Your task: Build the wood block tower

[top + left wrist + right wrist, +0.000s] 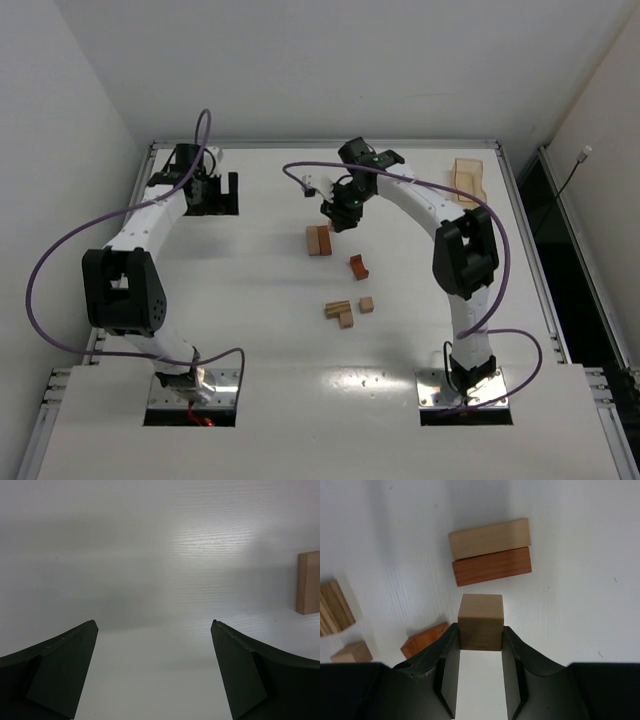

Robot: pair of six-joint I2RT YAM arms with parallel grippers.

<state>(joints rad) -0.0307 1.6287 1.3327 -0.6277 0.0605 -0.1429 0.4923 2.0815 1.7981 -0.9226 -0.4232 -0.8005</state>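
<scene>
Top view: high, behind arm bases, looks down on whole tabletop (250, 330). Left wrist: near tabletop, looks out between left fingers (60, 675). Right wrist: near, looks down past right fingers (445, 675). Top and right wrist share bar pair (319, 240).

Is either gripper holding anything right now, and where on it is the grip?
The right gripper holds a small tan block, pinched by its two opposite side faces. The left gripper is open and empty.
</scene>
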